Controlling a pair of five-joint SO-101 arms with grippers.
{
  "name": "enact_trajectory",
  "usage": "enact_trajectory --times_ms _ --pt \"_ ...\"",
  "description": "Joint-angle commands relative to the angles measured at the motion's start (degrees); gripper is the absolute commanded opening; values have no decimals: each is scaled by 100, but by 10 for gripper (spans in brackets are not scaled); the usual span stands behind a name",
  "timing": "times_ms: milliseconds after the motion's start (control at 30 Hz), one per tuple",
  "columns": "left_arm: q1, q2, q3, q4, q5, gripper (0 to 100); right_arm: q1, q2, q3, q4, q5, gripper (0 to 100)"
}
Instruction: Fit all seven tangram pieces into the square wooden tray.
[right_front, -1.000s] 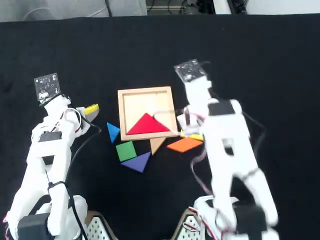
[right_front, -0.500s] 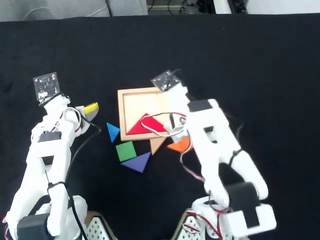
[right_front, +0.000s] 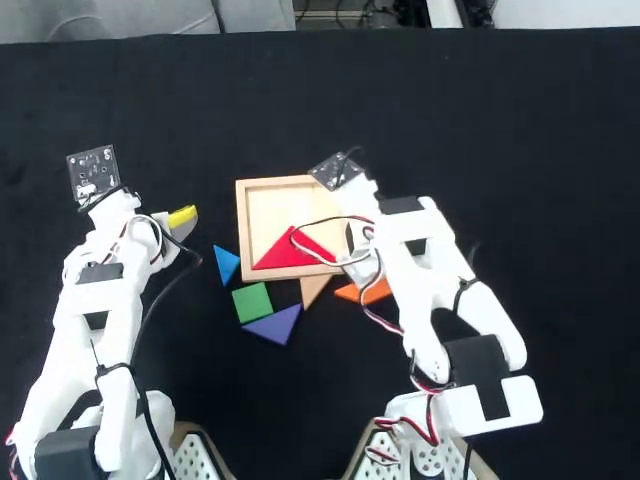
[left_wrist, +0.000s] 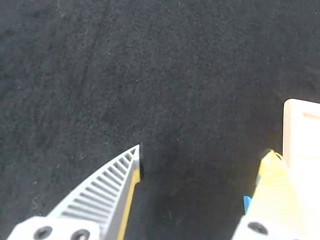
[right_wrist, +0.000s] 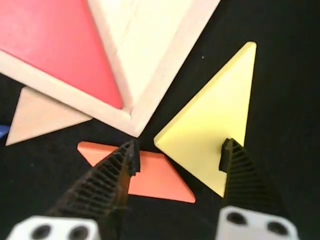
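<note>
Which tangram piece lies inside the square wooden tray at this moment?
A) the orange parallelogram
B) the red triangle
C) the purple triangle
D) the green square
B: the red triangle lies within the rim of the tray, while the other three pieces lie outside it.

There were seven tangram pieces; five were triangles: red triangle (right_front: 290, 250), blue triangle (right_front: 226, 265), purple triangle (right_front: 275, 324), tan triangle (right_front: 313, 290), yellow triangle (right_wrist: 212, 135); one green square (right_front: 252, 302); one orange parallelogram (right_front: 362, 292); one square wooden tray (right_front: 290, 182); two arms, left arm (right_front: 90, 300) and right arm (right_front: 430, 270).
</note>
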Motion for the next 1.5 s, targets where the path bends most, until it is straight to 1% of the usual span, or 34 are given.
enact_trajectory --times_ms 0,200,467,567,700,833,933,1033,1100,1267,1367,1467 --pt "-31 0 -22 -79 35 360 132 57 -224 -158 35 262" --pt "-31 0 -13 -70 26 360 431 66 -189 -387 53 262" --pt "-31 0 -4 -70 26 360 422 330 -268 -396 88 262" --pt "-31 0 4 -70 26 360 431 620 -532 -273 290 262" --pt "-31 0 13 -70 26 360 413 980 -963 44 299 262" --pt "-31 0 13 -70 26 360 440 1165 -1174 141 299 259" --pt "-31 0 4 -70 26 360 440 1174 -1191 141 299 251" --pt "-31 0 4 -70 26 360 440 1174 -1191 114 316 196" --pt "-31 0 4 -70 26 360 440 1165 -1191 44 387 181" --pt "-22 0 4 -70 26 360 624 1095 -1262 18 343 180" --pt "-22 0 13 -79 26 360 932 813 -1376 62 308 180" --pt "-22 0 13 -88 26 360 1055 444 -1358 53 149 180"
